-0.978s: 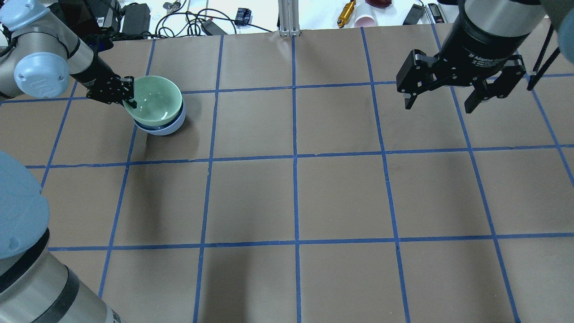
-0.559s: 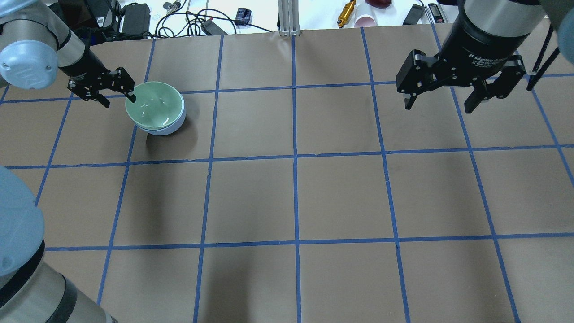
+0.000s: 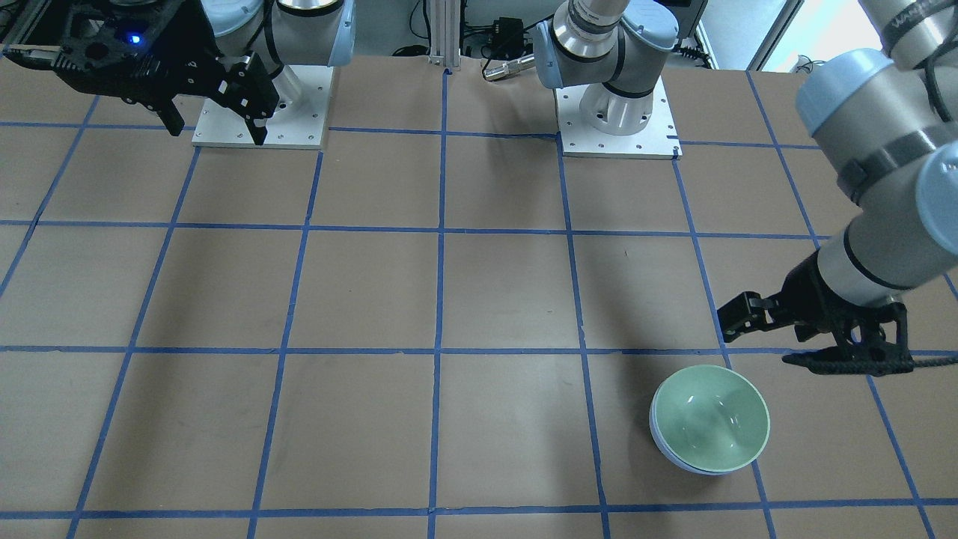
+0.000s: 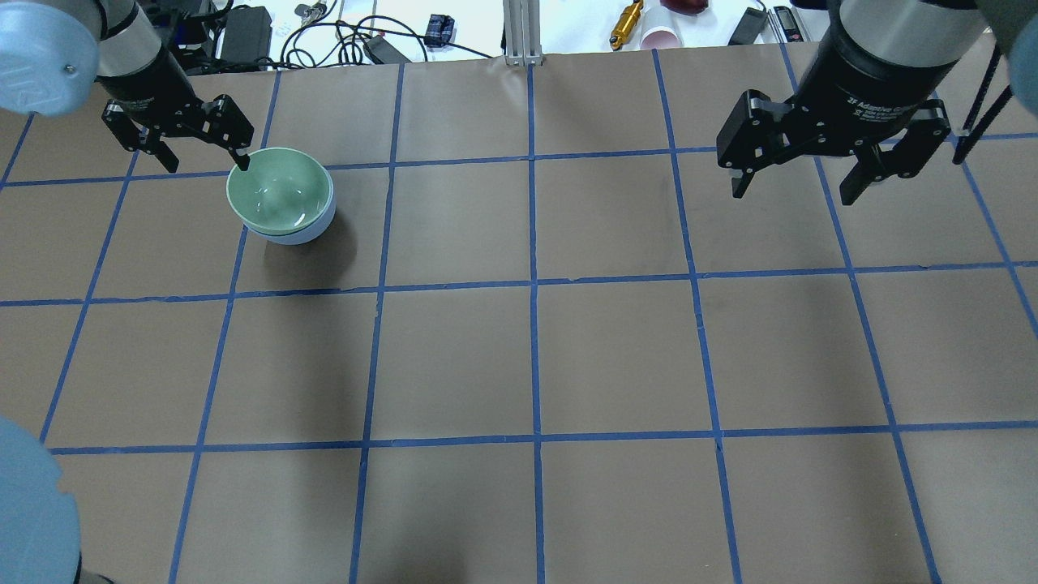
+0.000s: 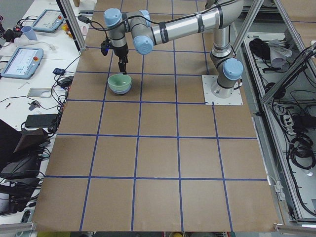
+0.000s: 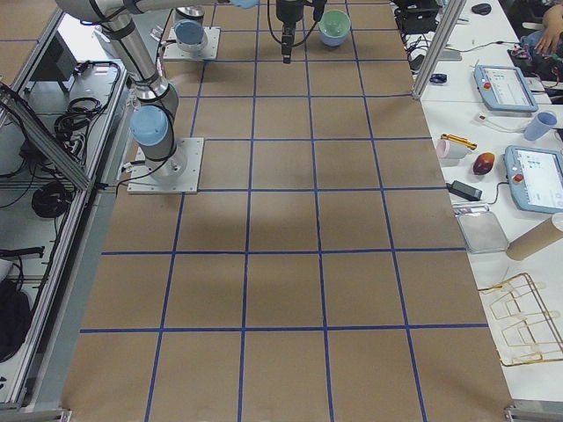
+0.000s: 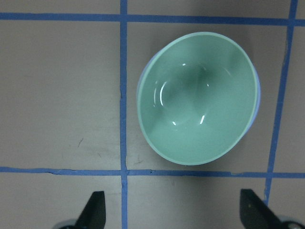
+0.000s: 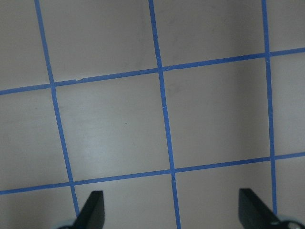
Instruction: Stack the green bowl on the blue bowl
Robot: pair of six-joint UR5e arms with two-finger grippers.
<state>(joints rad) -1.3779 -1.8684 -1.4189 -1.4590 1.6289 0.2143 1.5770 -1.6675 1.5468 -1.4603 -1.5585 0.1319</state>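
The green bowl [image 4: 280,191] sits nested in the blue bowl [image 4: 298,235] on the table's far left; only a strip of the blue bowl shows under it. My left gripper [image 4: 207,162] is open and empty, raised just beside the green bowl's rim, apart from it. The left wrist view looks down on the green bowl [image 7: 198,98] with a blue edge [image 7: 258,88] at its side. The stack also shows in the front-facing view [image 3: 711,427], with my left gripper [image 3: 763,340] above and beside it. My right gripper [image 4: 793,195] is open and empty over the far right.
Cables, a gold cylinder [image 4: 627,23] and a pink cup [image 4: 661,36] lie beyond the table's far edge, beside an aluminium post [image 4: 523,32]. The two arm base plates [image 3: 617,142] stand at the robot's side. Brown paper with blue tape lines covers the table.
My left gripper let go of the green bowl's rim, opened, and drew back up and away. The green bowl settled level into the blue bowl. The right arm has not moved.
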